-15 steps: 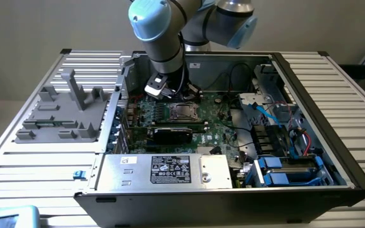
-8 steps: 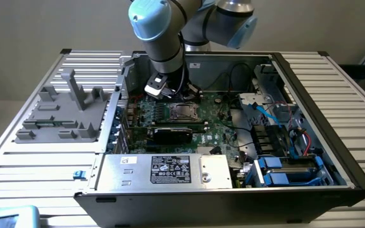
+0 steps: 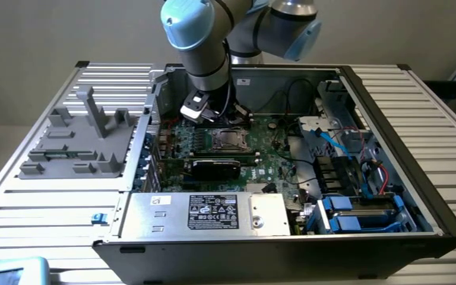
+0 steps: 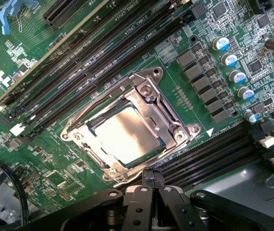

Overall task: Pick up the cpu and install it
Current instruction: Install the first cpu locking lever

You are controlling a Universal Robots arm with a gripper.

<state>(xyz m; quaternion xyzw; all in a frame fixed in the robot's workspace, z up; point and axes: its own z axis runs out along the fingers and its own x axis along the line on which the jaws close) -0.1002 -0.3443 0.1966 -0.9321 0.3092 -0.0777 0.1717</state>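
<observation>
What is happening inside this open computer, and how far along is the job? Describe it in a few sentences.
A robot arm reaches down into the open computer case, above the motherboard. The cpu already lies in its socket, silver top up, with the metal socket frame around it. The gripper is shut with nothing in it, its tips close to the frame's edge. Whether they touch the frame cannot be told.

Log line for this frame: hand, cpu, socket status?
hand: shut, nothing held, just beside socket | cpu: lying in socket, inside metal frame | motherboard: in open case
</observation>
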